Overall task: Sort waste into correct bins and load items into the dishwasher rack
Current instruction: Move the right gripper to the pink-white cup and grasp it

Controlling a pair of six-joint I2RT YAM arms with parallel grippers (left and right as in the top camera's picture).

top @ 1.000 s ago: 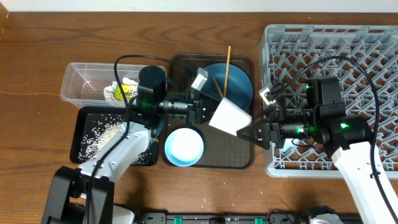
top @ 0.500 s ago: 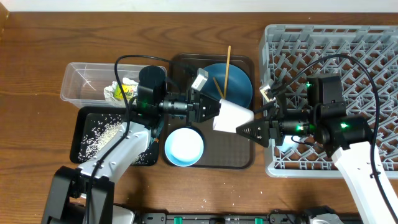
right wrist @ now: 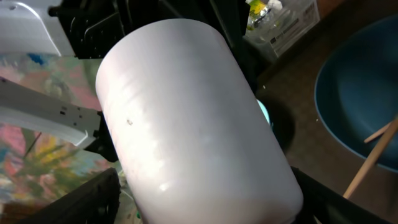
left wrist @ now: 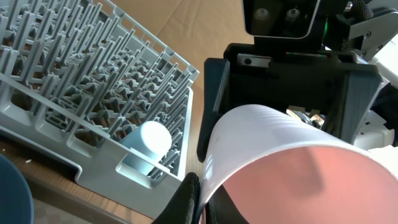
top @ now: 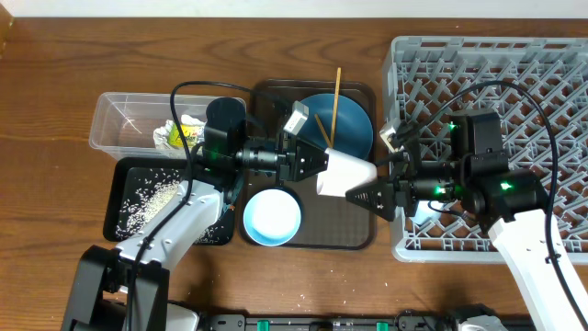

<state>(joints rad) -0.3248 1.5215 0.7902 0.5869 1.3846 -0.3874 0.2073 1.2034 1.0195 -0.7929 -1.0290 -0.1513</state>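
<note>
My left gripper (top: 315, 161) (left wrist: 200, 190) is shut on the rim of the pinkish-white cup (top: 344, 173) (left wrist: 292, 168) and holds it sideways above the brown tray. My right gripper (top: 366, 189) (right wrist: 208, 208) is open, its fingers straddling the cup's base (right wrist: 186, 118). The light blue cup (left wrist: 146, 146) lies in the grey dishwasher rack (top: 514, 74) at its near left edge. The blue plate (top: 344, 119) with chopsticks (top: 336, 92) and the pale blue bowl (top: 272, 217) sit on the brown tray.
The clear tub (top: 119, 115) holds a foil wrapper and a yellow-green packet (top: 184, 133). The black tray (top: 138, 198) holds loose rice. The brown serving tray (top: 354, 230) lies between the bins and the rack.
My left gripper has carried the cup a little to the right. My right gripper has come left, and its fingers now sit on either side of the cup's base.
</note>
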